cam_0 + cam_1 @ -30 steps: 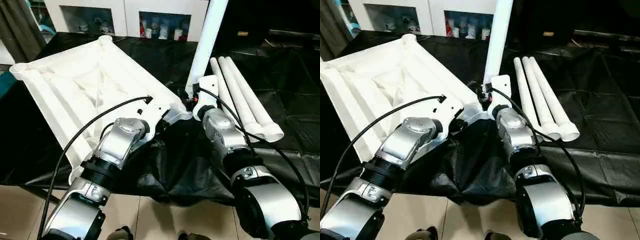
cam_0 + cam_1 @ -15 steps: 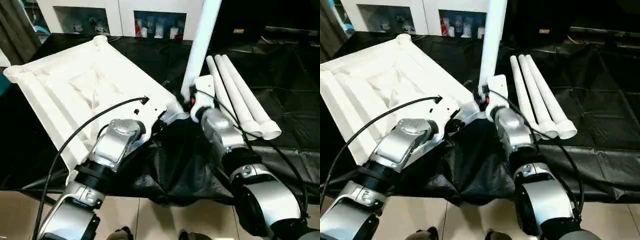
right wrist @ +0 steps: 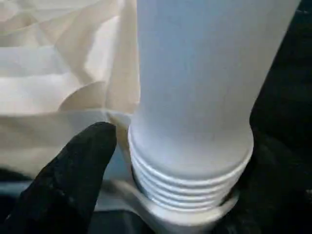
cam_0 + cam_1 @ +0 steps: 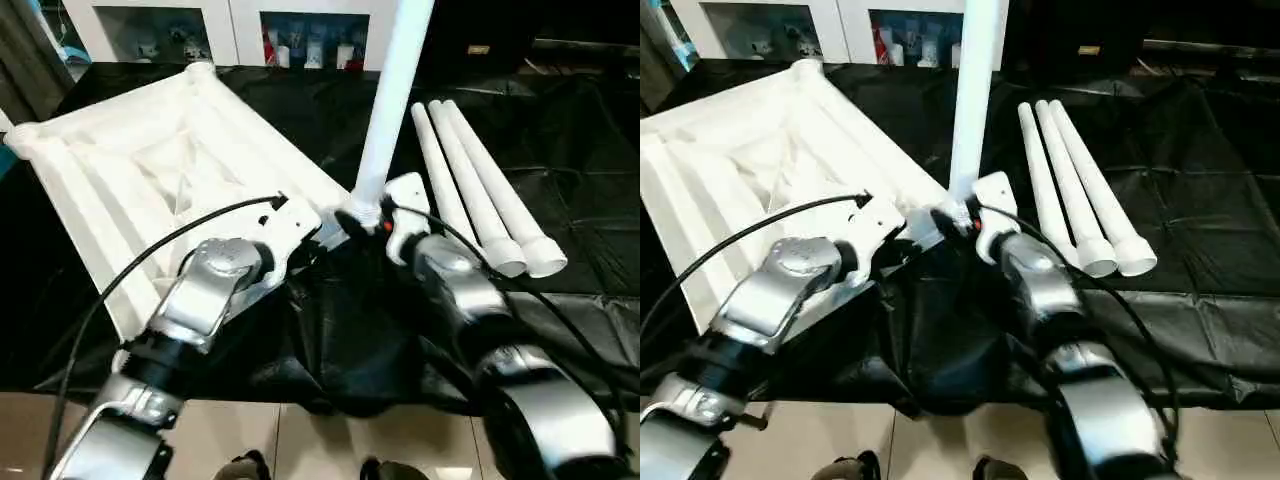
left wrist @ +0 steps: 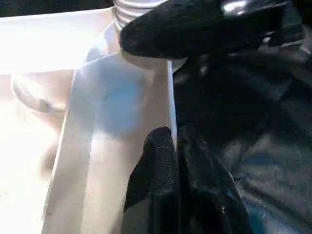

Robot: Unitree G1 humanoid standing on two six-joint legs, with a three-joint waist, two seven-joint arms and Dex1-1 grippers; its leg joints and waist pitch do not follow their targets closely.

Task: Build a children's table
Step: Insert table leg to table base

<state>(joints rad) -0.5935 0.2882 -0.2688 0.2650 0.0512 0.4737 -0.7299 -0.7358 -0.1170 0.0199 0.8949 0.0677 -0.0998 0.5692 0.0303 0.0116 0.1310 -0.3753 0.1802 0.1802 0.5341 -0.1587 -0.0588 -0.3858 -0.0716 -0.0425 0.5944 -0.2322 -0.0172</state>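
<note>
Right gripper (image 3: 185, 195): fingers spread around upright leg (image 4: 392, 95), at its threaded base.
Left gripper (image 5: 178, 161): pinched shut on table top (image 4: 150, 170) rim.

Your upturned table top (image 4: 160, 170) lies on the left, underside up. One leg (image 4: 390, 100) stands upright in its near right corner socket (image 3: 185, 214). Three legs (image 4: 480, 190) lie side by side to the right. The cabinet (image 4: 250, 25) stands behind everything.
</note>
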